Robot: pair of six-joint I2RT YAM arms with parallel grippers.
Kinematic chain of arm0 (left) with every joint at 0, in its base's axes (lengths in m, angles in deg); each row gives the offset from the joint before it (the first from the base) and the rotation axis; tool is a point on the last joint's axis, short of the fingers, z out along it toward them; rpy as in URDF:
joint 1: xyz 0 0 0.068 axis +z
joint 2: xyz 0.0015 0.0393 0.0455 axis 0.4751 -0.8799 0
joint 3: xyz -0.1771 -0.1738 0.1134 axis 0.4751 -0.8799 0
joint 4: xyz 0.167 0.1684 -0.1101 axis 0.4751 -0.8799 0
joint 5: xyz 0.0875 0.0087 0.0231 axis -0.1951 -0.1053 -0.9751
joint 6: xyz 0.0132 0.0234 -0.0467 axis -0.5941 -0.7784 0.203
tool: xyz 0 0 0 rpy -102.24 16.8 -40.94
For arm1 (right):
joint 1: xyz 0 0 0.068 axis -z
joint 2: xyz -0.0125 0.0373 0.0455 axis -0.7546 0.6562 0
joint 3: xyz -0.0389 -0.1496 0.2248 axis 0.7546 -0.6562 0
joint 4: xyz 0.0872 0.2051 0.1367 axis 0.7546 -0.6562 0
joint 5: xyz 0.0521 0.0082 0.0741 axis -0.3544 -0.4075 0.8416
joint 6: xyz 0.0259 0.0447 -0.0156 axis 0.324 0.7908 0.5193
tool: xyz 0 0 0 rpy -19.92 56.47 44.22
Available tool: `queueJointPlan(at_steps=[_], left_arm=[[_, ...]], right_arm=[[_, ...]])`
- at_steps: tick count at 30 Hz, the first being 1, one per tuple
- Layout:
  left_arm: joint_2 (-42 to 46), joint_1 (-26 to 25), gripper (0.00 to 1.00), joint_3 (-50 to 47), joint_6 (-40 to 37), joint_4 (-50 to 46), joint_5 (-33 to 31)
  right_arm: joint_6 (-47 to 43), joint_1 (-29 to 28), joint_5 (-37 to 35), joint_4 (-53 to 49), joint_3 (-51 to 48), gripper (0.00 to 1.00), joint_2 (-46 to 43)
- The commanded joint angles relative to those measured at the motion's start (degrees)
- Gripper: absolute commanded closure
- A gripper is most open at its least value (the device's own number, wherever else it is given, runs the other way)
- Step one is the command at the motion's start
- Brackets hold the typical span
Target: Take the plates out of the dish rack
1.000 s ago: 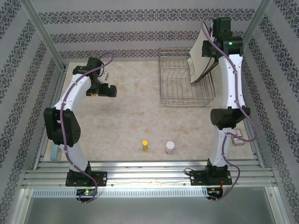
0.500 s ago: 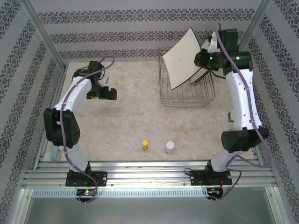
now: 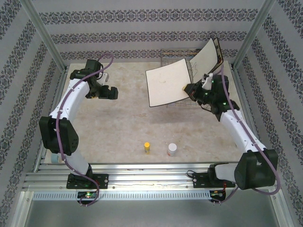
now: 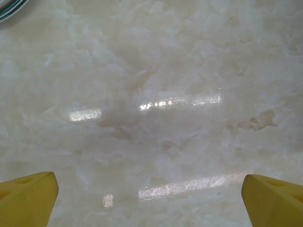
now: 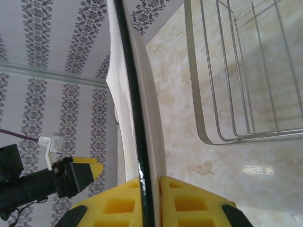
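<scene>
My right gripper (image 3: 188,89) is shut on the edge of a square cream plate (image 3: 168,84). It holds the plate in the air, left of the dish rack (image 3: 176,56), with the plain underside towards the top camera. In the right wrist view the yellow pads (image 5: 113,203) pinch the plate's dark-rimmed edge (image 5: 152,109), and the rack (image 5: 227,71) lies to the right. Another plate (image 3: 207,56) stands upright in the rack. My left gripper (image 3: 105,93) hangs open over bare table at the back left, with its fingertips (image 4: 28,198) wide apart. A plate rim (image 4: 9,7) shows in the corner.
A small yellow bottle (image 3: 147,147) and a white-capped jar (image 3: 172,150) stand near the front middle of the marble table (image 3: 123,123). Patterned walls and metal frame posts close in the back and sides.
The right arm has lifted the square plate out of the rack and swung it left and nearer, over the table. The left arm has hardly moved.
</scene>
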Motion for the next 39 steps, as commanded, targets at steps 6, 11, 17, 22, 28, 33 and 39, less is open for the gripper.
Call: queueJointPlan(at_steps=[6,11,17,22,28,33,39], left_arm=[[1.84,-1.8,0.0,1.01,-0.31,-0.65,0.79],[2.94,-2.54,0.0,0.29,0.79,3.33,11.69],[4.83,-2.54,0.0,-5.02,10.67,17.65,30.72],[5.1,-2.61,0.0,-12.18,24.75,37.4,43.03],[3.63,-2.71,0.02,-17.0,34.55,51.08,45.91],[2.21,-2.76,0.12,-19.45,38.02,56.6,46.24],[1.49,-2.89,0.16,-21.03,39.2,58.74,46.6]], right_arm=[[10.07,-1.64,4.8,33.26,-10.29,1.0,-2.36],[10.61,-2.35,5.12,37.39,-12.28,1.0,-0.31],[12.83,-3.2,6.11,43.48,-12.72,1.0,3.22],[13.42,-5.32,6.48,45.22,-10.26,1.0,5.63],[13.83,-8.23,6.15,46.92,-7.6,1.0,7.63],[14.61,-9.88,5.52,48.76,-6.83,1.0,9.07],[15.67,-10.09,5.3,50.03,-5.43,1.0,10.52]])
